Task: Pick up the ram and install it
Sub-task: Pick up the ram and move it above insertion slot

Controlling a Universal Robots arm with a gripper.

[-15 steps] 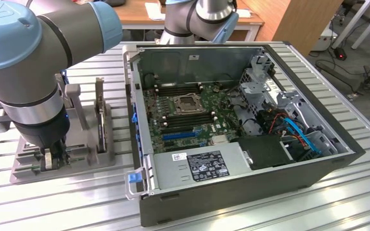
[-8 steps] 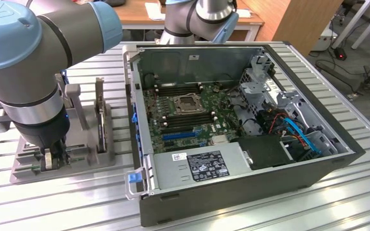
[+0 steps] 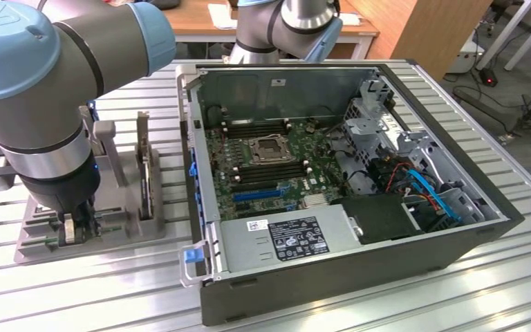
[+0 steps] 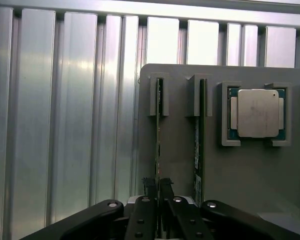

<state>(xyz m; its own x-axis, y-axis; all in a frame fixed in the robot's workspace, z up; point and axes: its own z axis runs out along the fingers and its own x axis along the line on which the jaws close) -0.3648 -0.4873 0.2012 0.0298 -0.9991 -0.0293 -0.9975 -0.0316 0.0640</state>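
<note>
Midway through the pick-up, at the grasp: down over one end of the grey holder with the gripper, jaws set close on either side of the ram and pinching its upper edge. Finds the ram standing on edge in the holder's slot furthest from the processor, seated between the end guides and not yet raised. Calls, by the look of it, for a straight pull up out of those guides with no tilt, since any twist could bind or flex so thin a board. In the holder's next slot, just beside the ram, a second memory stick, near enough to be brushed on the way out. To the exterior view's right of the holder, the open computer case with its motherboard, and seemingly empty memory slots flanking the CPU socket. Needs clearance over the case's side wall, which stands between the holder and those slots
</note>
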